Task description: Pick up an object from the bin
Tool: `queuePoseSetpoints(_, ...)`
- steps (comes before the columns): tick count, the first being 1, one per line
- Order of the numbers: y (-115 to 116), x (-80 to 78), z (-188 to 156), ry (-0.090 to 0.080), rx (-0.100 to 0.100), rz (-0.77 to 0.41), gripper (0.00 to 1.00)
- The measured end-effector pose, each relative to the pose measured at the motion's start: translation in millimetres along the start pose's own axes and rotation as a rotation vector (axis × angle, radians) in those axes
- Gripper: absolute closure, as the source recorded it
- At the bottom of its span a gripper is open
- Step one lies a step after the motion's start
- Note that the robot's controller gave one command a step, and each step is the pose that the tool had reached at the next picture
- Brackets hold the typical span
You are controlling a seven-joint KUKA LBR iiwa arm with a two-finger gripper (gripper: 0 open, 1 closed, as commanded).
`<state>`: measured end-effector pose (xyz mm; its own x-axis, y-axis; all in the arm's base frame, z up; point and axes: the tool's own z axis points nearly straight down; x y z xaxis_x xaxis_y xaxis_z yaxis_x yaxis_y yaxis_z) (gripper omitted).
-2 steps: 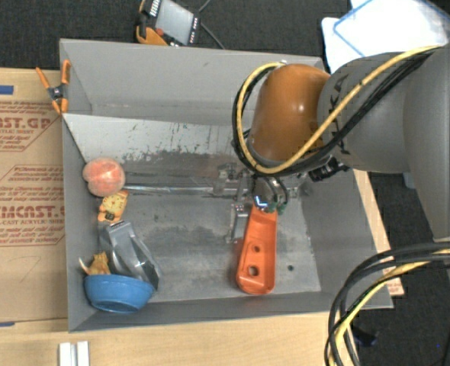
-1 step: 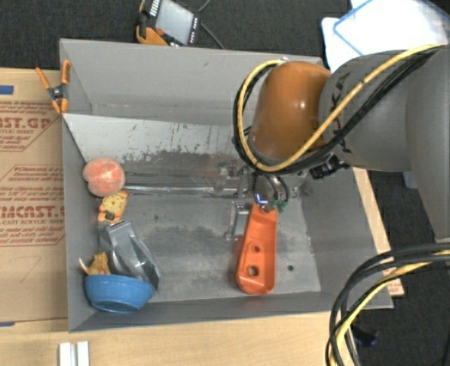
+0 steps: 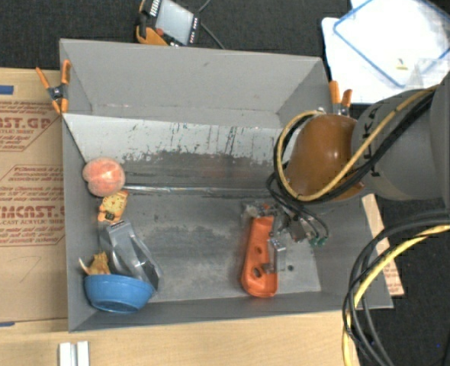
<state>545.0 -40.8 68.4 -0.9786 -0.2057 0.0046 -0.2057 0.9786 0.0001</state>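
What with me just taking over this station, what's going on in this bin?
The arm's gripper is down at a long orange thing lying on the right of the bin floor. Whether it grips it I cannot tell. A pink ball, a small yellow toy and a blue bowl lie along the left wall, away from the gripper.

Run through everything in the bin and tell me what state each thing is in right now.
Orange elongated plastic tool: lying flat at the bin's right, under the end effector.
Pink round ball: loose, by the left wall.
Small yellow toy figure: loose, just below the ball.
Blue round bowl: resting in the lower left corner.
Clear shiny plastic piece: lying against the bowl.
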Motion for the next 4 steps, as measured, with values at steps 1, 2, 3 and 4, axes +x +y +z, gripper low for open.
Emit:
queuePoseSetpoints(1, -17, -13.9, -55, -0.014, 0.002, -0.320, 0.00)
queuePoseSetpoints(2, 0, -4.5, -10, -0.005, -0.002, -0.016, 0.00)
queuePoseSetpoints(3, 5, -25.4, -2, -0.015, 0.002, -0.582, 0.00)
queuePoseSetpoints(4, 1, -5.0, -9, -0.006, -0.003, -0.033, 1.00)
